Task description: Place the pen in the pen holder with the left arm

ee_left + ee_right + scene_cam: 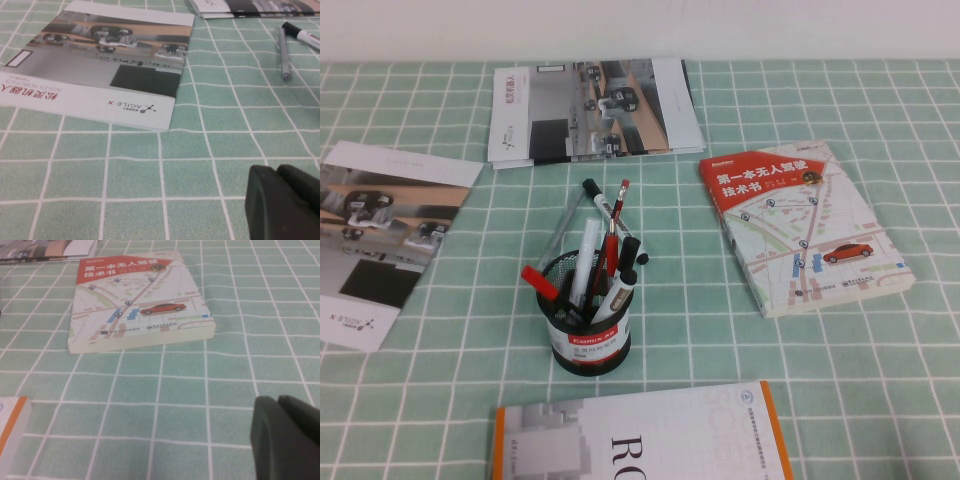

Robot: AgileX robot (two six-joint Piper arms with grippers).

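Note:
The pen holder (pixel 587 325), a black mesh cup with a red-and-white band, stands mid-table and holds white black-capped markers and a red pen. The slim translucent grey pen (pixel 560 232) lies on the cloth just behind and left of the holder. It also shows in the left wrist view (pixel 283 52), next to a black-capped marker (pixel 301 36). My left gripper (pixel 276 170) is shut and empty, low over the cloth and well short of the pen. My right gripper (pixel 277 400) is shut and empty, near the map book. Only a sliver of my right arm shows in the high view.
A red-topped map book (pixel 802 225) lies at the right. Brochures lie at the far left (pixel 380 235) and at the back (pixel 592 108). An orange-edged book (pixel 640 440) lies at the front edge. The cloth is green with a white grid.

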